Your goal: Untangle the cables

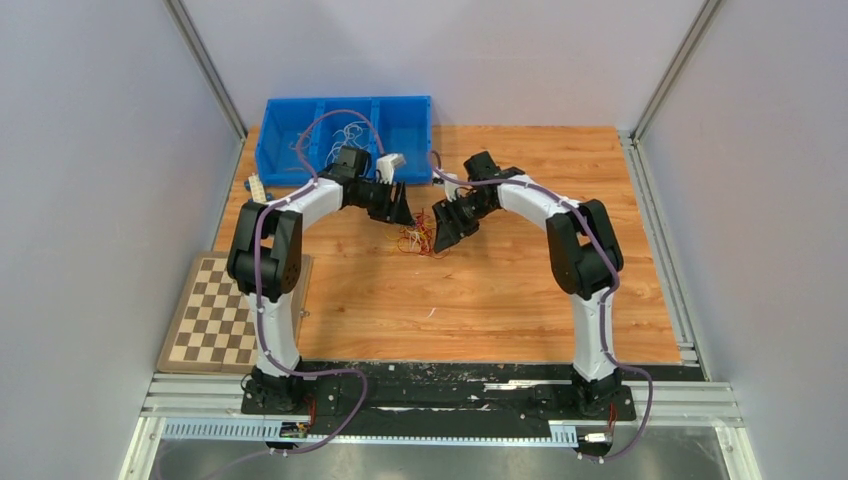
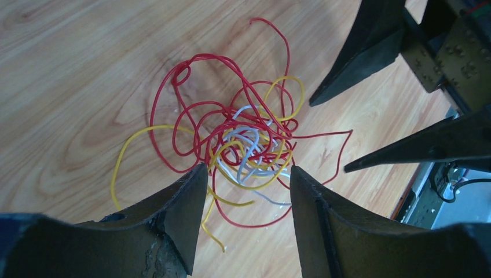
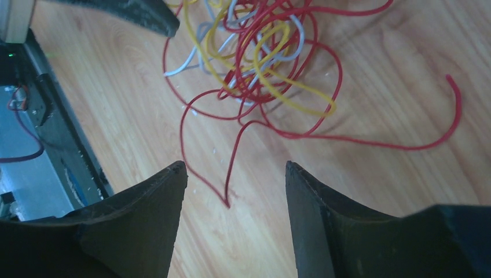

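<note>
Top external view: a small tangle of cables (image 1: 420,241) lies on the wooden bench (image 1: 500,300), with both arms bent inward so that they meet over it. A blue bin (image 1: 290,172) sits beyond the tangle, toward the far left. The left tool (image 1: 404,210) hangs on the tangle's left side and the right tool (image 1: 441,229) on its right side, each pointing in at it.

Left wrist view: the tangle is a roughly round knot of red, yellow and white wire with no clear long axis. Its core sits just ahead of my left tool, and the nearest loops run into the gap between the fingers. That tool is wide open and grips nothing. I cannot tell whether its tips touch any wire.

Right wrist view: my right tool is also wide open and empty. The knot lies well ahead of it and nearly in line with it. Only the sharp bend of one red loop reaches toward the gap between its fingers. A long red strand trails away from the knot to the right.

I judge the left tool the nearer one, already astride the edge of the tangle. The right tool is lined up on that stray red loop and on the knot beyond it.
</note>
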You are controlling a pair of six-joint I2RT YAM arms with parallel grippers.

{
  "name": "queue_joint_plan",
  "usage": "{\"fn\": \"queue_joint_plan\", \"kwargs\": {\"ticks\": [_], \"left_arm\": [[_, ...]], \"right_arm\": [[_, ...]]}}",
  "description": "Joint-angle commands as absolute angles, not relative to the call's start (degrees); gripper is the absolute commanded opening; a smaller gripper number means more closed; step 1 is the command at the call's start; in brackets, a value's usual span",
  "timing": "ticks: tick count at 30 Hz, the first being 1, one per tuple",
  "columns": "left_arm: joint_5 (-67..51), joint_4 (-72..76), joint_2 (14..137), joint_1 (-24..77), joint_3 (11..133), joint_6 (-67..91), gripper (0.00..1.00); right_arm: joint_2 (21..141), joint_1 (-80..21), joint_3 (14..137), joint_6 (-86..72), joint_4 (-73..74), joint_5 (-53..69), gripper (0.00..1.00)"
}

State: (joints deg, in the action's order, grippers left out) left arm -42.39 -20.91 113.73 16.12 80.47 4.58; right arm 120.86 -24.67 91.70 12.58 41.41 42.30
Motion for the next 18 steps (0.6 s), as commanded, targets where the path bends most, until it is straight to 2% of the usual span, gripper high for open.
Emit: {"fn": "queue_joint_plan", "kwargs": {"ticks": [1,3,4,5,6,7,8,10,13,18], "left_arm": [[-43.3,-19.3,115.6,16.9,83.1,6.0,0.62],[-43.3,-19.0,116.3,16.9,83.5,6.5,0.5],[-43.1,-19.0,116.5,16.9,83.7,6.8,0.39],[-42.8,-18.9,116.3,16.9,83.9,7.0,0.34],[-42.7,-18.9,115.4,16.9,83.8,7.2,0.23],[-42.7,-18.9,114.5,16.8,83.3,7.1,0.18],[-42.8,-18.9,112.4,16.7,82.9,6.8,0.09],[-43.1,-19.0,108.0,16.2,80.2,6.2,0.0],[-44.2,-20.0,101.8,14.4,77.6,5.2,0.0],[-45.5,-24.4,92.3,5.5,77.0,4.0,0.0]], "right_arm": [[124.1,-25.9,95.2,9.5,36.7,38.4,0.61],[125.1,-26.3,95.8,9.2,36.1,37.4,0.55],[125.4,-26.3,95.8,9.2,36.0,36.7,0.51],[125.5,-26.3,95.6,9.4,35.9,35.8,0.42],[125.3,-26.3,95.1,9.8,35.9,34.6,0.27],[124.6,-26.3,94.2,10.5,35.9,33.6,0.14],[123.6,-26.2,93.1,11.6,36.1,32.6,0.04],[120.6,-26.3,89.6,13.8,36.4,29.1,0.0],[115.1,-25.9,83.4,18.4,36.4,23.4,0.0],[106.5,-22.6,74.1,23.9,36.7,15.5,0.0]]}}
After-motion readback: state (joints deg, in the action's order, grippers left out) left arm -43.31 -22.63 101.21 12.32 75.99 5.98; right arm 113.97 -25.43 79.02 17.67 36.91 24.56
